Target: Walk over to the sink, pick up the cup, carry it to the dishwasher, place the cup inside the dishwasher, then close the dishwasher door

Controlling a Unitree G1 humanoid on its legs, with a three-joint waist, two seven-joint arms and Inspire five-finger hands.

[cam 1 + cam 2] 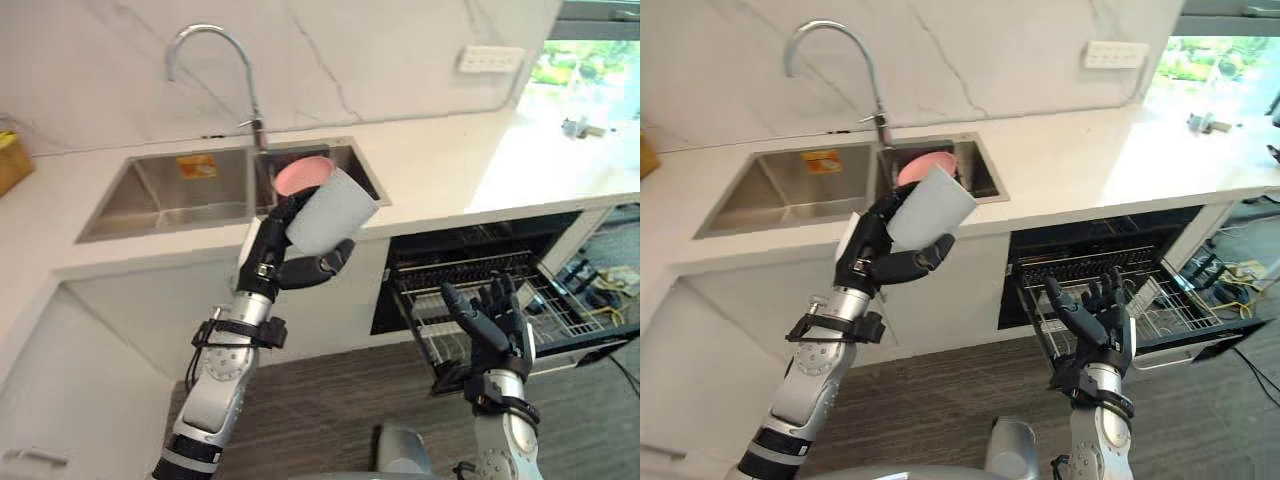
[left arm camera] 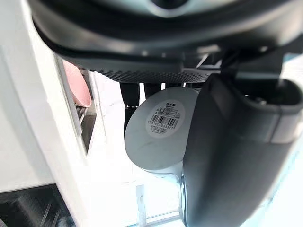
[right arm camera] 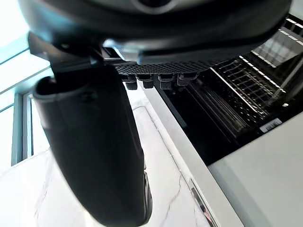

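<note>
one cup, one sink, one dishwasher

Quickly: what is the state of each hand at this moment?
Left hand: closed around the grey cup, held up in front of the sink.
Right hand: open, holding nothing.

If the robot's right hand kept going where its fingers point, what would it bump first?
Probably the dishwasher rack: the open right hand points at it with nothing between, though depth is hard to judge.
</note>
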